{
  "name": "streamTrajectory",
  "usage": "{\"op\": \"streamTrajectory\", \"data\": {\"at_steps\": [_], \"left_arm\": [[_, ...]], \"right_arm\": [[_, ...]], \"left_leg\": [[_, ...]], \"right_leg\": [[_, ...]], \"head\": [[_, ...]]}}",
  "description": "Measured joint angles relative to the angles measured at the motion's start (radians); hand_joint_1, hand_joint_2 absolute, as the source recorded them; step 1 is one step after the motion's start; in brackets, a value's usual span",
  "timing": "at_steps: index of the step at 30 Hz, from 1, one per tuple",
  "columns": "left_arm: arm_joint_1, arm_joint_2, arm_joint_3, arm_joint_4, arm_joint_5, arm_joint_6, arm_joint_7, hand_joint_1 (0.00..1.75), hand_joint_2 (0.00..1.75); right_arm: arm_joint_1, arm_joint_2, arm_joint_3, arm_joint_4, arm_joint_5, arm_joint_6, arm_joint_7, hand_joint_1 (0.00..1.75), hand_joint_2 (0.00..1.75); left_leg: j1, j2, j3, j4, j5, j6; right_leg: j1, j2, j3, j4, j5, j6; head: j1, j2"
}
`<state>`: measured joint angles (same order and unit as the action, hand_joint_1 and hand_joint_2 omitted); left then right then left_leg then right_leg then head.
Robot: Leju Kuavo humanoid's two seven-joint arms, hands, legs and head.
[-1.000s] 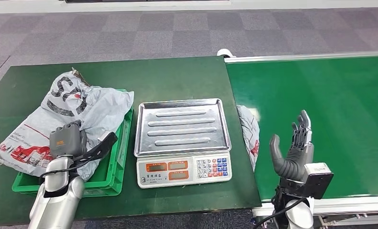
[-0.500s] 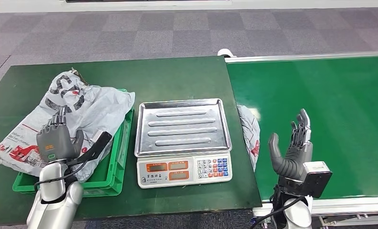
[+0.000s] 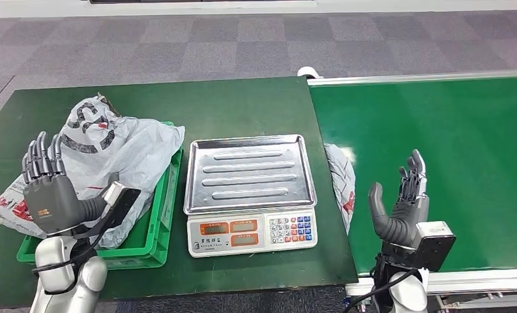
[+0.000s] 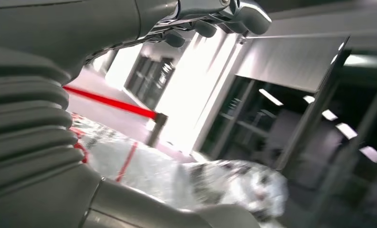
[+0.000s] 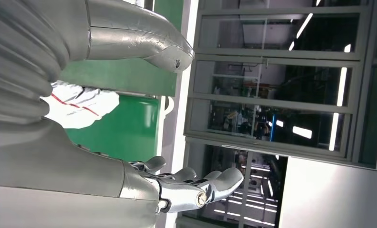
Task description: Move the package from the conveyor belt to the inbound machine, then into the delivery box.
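Two hands: both are up in the air and both hold nothing.
Left hand [image 3: 47, 195]: fingers spread wide, palm lifted above the near end of the big bag — it looks like it is free of the bag.
Right hand [image 3: 402, 205]: fingers apart and pointing up, waiting above the near part of the conveyor belt [image 3: 451, 156].
Big package [image 3: 92, 163]: a grey plastic bag with black and red print, lying across the green box [image 3: 152, 242] on the dark surface [image 3: 242, 104]. It is too big to drop inside, so it drapes over the rim.
Long way: the bag stretches from the near left corner to the far middle, one end hanging off the box onto the surface.
Small package [image 3: 341, 179]: a second grey bag, tucked at the edge where the belt meets the surface, just right of the scale. Its long side runs near to far.
Scale [image 3: 249, 189]: its shiny tray is bare — I think the small bag goes here next.
Why the right hand waits: it is near the small bag, ready to reach.
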<state>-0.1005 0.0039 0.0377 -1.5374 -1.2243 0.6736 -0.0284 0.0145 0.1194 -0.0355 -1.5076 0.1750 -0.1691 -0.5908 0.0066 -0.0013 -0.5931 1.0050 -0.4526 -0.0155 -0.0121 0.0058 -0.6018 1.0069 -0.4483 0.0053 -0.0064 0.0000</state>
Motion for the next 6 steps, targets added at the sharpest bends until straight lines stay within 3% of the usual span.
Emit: {"op": "streamTrajectory", "data": {"at_steps": [4, 6], "left_arm": [[0.016, -0.044, -0.009, -0.069, 0.427, 0.018, -0.385, 0.0, 0.0], [0.018, -0.059, -0.024, -0.079, 0.576, 0.002, -0.494, 0.0, 0.0]], "right_arm": [[-0.002, 0.0, 0.0, 0.001, -0.008, 0.009, -0.004, 0.0, 1.75], [-0.007, 0.0, 0.0, 0.003, -0.011, 0.01, -0.006, 0.0, 1.75]], "left_leg": [[0.0, -0.001, 0.0, 0.0, 0.0, 0.0], [0.0, -0.001, 0.0, 0.0, 0.0, 0.0]], "right_leg": [[0.0, -0.001, 0.0, 0.0, 0.0, 0.0], [-0.001, -0.001, 0.0, 0.0, 0.0, 0.0]], "head": [[0.0, 0.0], [0.0, 0.0]]}}
